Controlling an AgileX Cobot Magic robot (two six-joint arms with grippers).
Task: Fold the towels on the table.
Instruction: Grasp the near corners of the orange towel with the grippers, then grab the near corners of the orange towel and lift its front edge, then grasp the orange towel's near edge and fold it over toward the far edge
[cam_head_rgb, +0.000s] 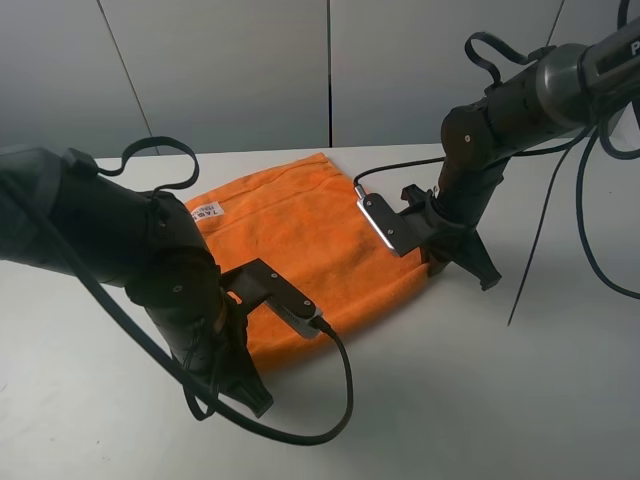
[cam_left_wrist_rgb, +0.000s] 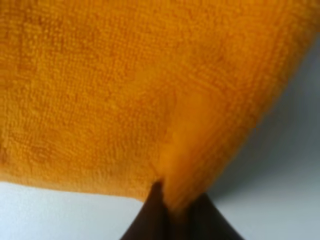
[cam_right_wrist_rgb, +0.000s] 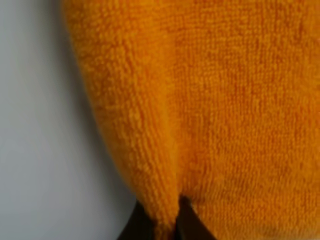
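- The towel is laid on the table.
- One corner fold is pinched tight by the left gripper.
- Another is pinched by the right gripper.

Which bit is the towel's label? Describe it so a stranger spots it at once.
Start at the white table, then the orange towel spread across its middle. At the towel's far corner, on the left in the high view, lies the small white label with grey print, the only white patch on the orange cloth.
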